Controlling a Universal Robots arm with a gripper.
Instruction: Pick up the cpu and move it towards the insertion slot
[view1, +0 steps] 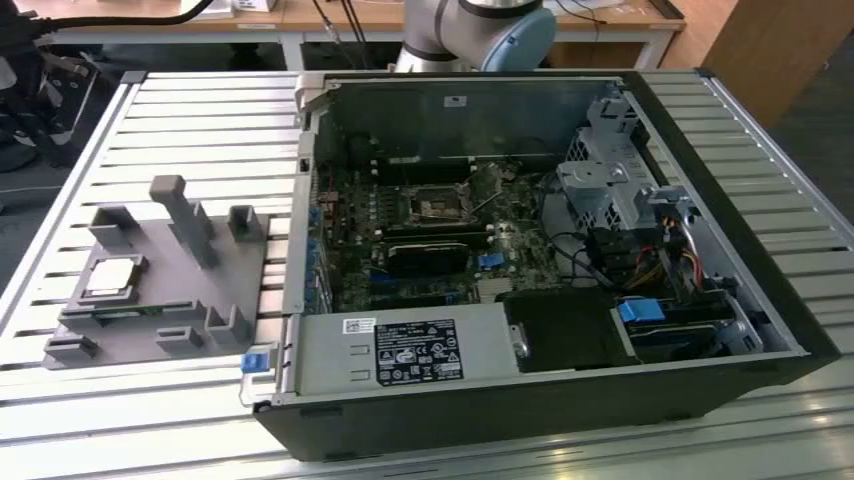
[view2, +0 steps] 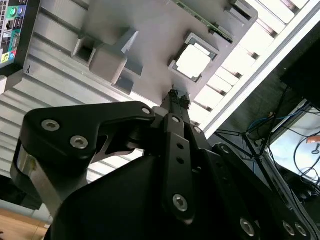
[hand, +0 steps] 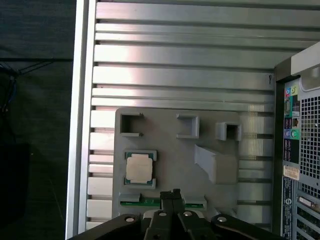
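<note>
- cpu (hand: 139, 168) – lies flat, silvery top up, in a square pocket of the grey fixture (hand: 170, 125). It shows in both wrist views (view2: 194, 62), and in the exterior view (view1: 114, 275) it sits toward that view's left, well apart from the case.
- gripper (hand: 171, 193) – fingertips pressed together with nothing between them. It is not touching the cpu; in both wrist views (view2: 176, 95) the tips line up just beside the cpu's pocket. How high they hang over the fixture can't be told.
- green strip (hand: 146, 202) – lies in the fixture next to the cpu pocket, its middle hidden behind the fingertips in the first wrist view.
- The fixture carries an upright post (view1: 180, 215) and several small empty recesses.
- insertion slot (view1: 438, 205) – metal-framed square on the board inside the open computer case (view1: 534, 400). Its dark centre is hard to make out (cables and shadow around it).
- The case is cut off in the first wrist view, which shows just the rear port panel (hand: 292, 130).
- Fixture and case both rest on a slatted metal table (view1: 200, 110).
- arm (view1: 481, 30) – cut off at the top edge of the exterior view.
</note>
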